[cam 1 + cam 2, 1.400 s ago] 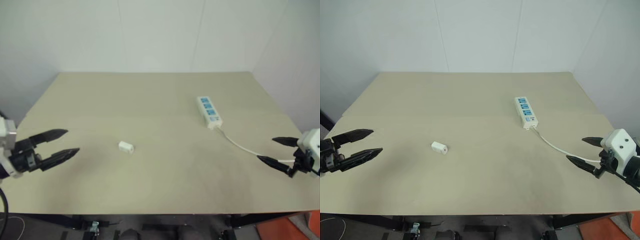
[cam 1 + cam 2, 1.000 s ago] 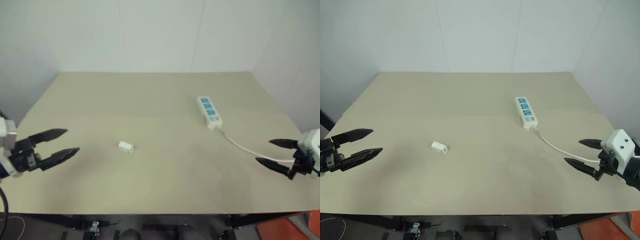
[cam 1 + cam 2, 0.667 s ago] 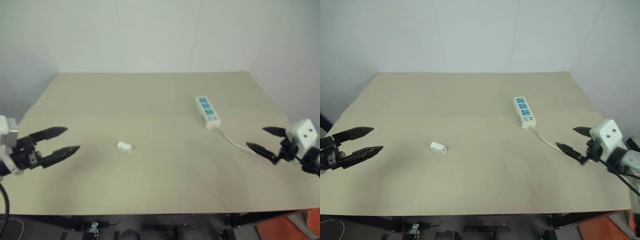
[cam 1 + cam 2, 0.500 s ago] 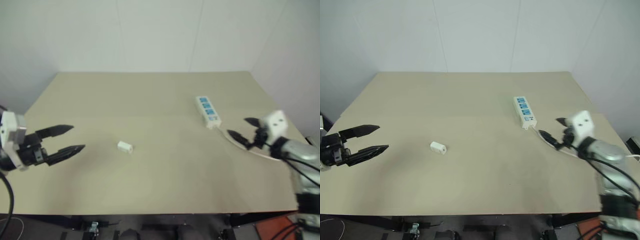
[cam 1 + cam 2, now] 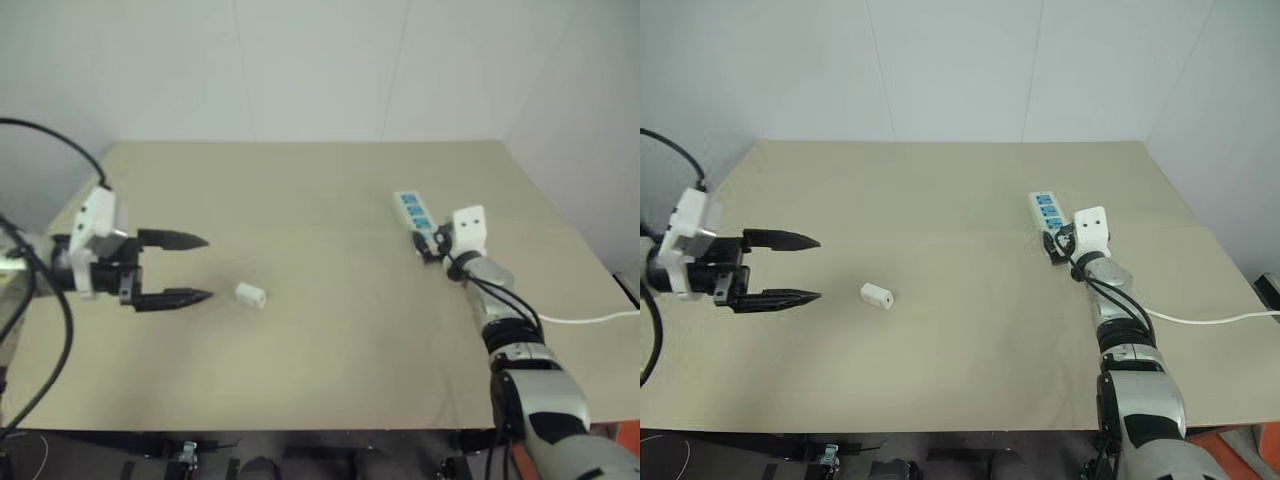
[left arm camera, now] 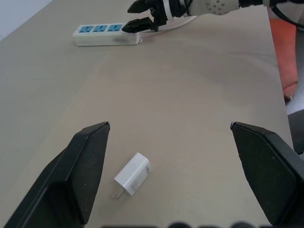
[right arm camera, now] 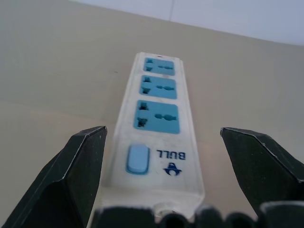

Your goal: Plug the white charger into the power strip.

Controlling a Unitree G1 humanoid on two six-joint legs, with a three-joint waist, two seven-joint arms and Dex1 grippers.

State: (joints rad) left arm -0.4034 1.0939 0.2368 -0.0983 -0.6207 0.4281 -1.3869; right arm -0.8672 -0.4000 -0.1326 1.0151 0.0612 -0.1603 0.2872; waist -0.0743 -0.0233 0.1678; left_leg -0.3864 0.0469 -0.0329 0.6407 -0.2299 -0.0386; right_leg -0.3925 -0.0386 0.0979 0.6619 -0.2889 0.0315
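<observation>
A broad table [image 5: 330,360] with a plain beige top takes up most of the room in view — its surface is matte and evenly lit, with only soft shadows. Behind it rise pale white walls [image 5: 300,70] marked by thin vertical seams, meeting in a corner at the right. Under the near edge — dark frame parts and a strip of grey floor [image 5: 60,455].

text: "BULL" with logo | on: power strip [image 7: 156,137] | beside its switch
</observation>
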